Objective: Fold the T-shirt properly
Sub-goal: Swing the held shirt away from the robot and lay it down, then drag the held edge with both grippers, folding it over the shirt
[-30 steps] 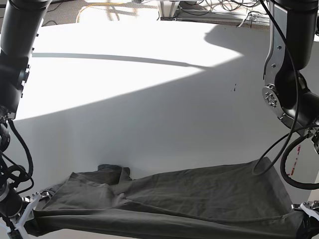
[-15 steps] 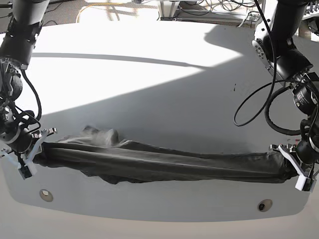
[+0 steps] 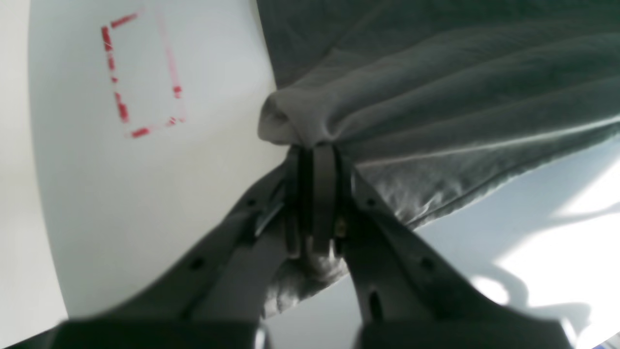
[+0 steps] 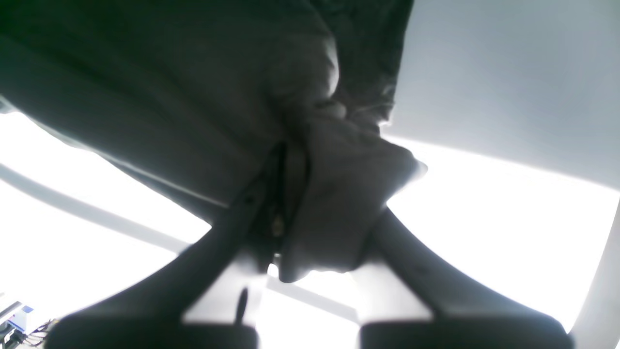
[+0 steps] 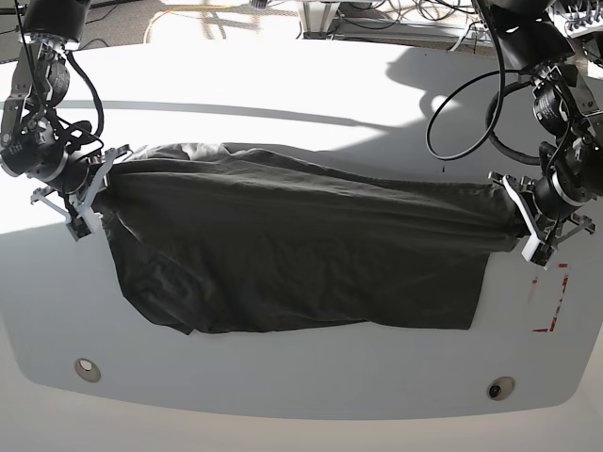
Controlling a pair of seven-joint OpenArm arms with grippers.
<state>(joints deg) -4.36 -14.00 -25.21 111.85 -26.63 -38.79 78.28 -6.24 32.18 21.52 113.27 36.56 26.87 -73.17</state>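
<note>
The dark charcoal T-shirt [image 5: 292, 245] hangs stretched between my two grippers over the white table [image 5: 283, 113], its lower edge draped on the surface toward the front. My left gripper [image 5: 521, 222], at the base view's right, is shut on a bunched corner of the T-shirt [image 3: 436, 87]; in the left wrist view the left gripper [image 3: 315, 150] pinches the cloth between closed fingers. At the base view's left, my right gripper [image 5: 94, 193] is shut on the other corner. The right wrist view shows the right gripper [image 4: 290, 155] with T-shirt cloth [image 4: 169, 87] folded over one finger.
A red dashed rectangle [image 5: 554, 299] is marked on the table near its right edge, also seen as the red dashed rectangle [image 3: 140, 72]. Two round holes [image 5: 87, 365] [image 5: 497, 388] sit near the table's front edge. Cables and equipment [image 5: 377, 19] lie beyond the far edge.
Both grippers have carried the T-shirt away from the table's front edge toward the back and lower. The cloth has opened from a narrow bunched band into a broad hanging sheet.
</note>
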